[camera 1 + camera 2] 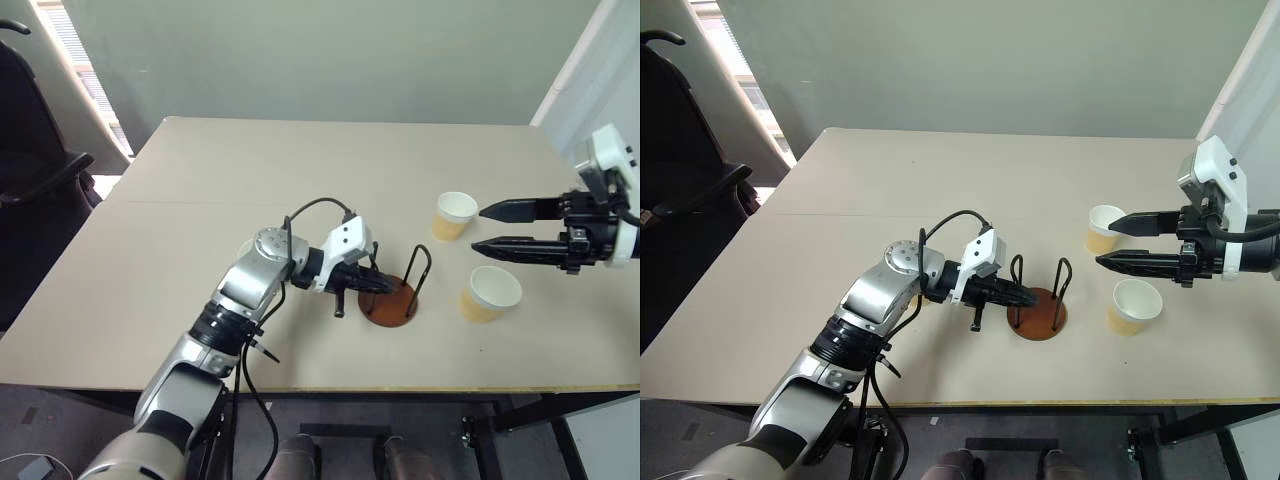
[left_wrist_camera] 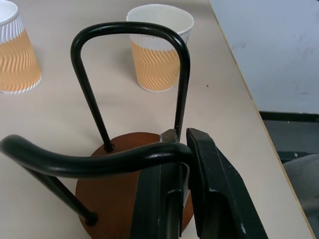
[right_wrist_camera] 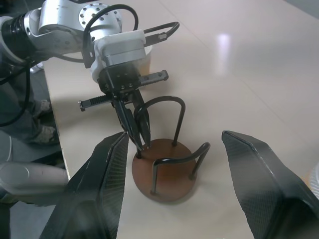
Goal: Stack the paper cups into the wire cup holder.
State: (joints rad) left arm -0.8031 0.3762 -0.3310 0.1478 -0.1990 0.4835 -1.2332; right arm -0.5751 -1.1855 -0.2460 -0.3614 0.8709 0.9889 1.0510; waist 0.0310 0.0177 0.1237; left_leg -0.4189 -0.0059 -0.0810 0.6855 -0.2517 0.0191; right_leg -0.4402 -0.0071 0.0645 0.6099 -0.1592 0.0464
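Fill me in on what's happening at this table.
A two-armed robot is working on getting paper cups into a wire cup holder that stands near the front edge of the table. The left gripper has its jaws shut on one of the holder's wire loops. The right gripper hovers with jaws open and empty between two paper cups standing upright to the holder's right. The holder has no cup in it yet.
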